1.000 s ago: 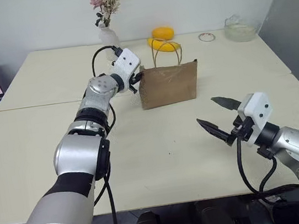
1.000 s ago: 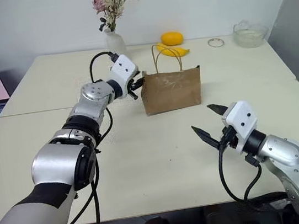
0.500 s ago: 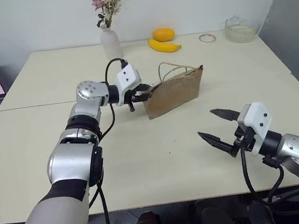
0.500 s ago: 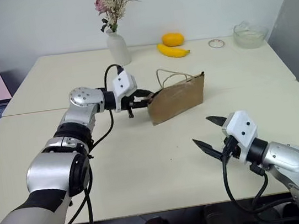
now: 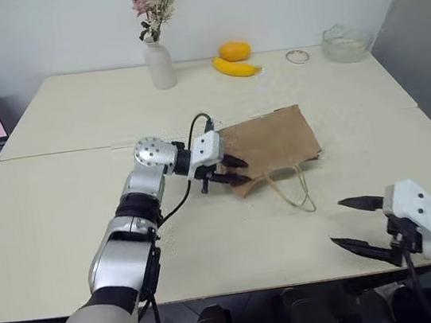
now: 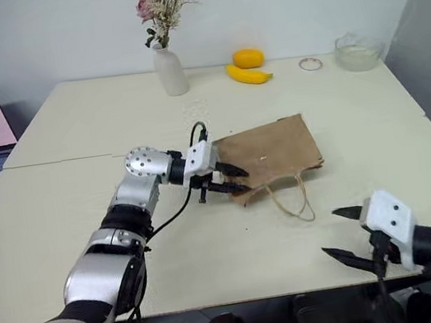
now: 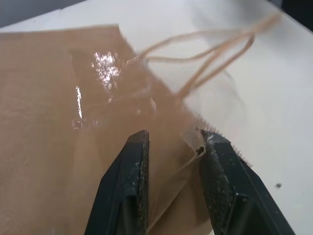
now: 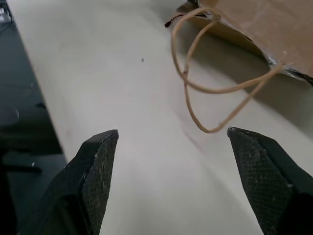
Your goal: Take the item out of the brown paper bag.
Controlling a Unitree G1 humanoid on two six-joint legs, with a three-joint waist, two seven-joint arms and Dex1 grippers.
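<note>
Two worktops (image 5: 63, 223), cream, pushed together, carrying everything but the laptop. Brown paper bag (image 5: 277, 141) lying flat on its side in the middle, mouth and cord handles (image 5: 296, 190) spilled toward the near edge. Left gripper (image 5: 231, 171) clamped on the bag's near corner by the mouth; in the left wrist view, paper edge pinched between the two black fingers (image 7: 134, 176). Right gripper (image 5: 361, 225) spread wide, holding nothing, hovering low at the near right edge, well apart from the bag, aimed at the handles.

Item not seen anywhere; presumably inside the bag, can't confirm. No bulge readable through the paper.

Step in hand, by my read: bag tipped over and pinned at the mouth, extraction not yet started.

Next move likely calls for: open left gripper and let go of the bag, bring right gripper in level along the worktop, past the cord loops without snagging, into the opening. Alternative: lift the closed end and shake the item out.

Far edge clutter: vase (image 5: 159, 65) of dried flowers, banana (image 5: 236, 67), orange fruit (image 5: 235, 49), glass bowl (image 5: 346, 44). Irrelevant to reach path.
</note>
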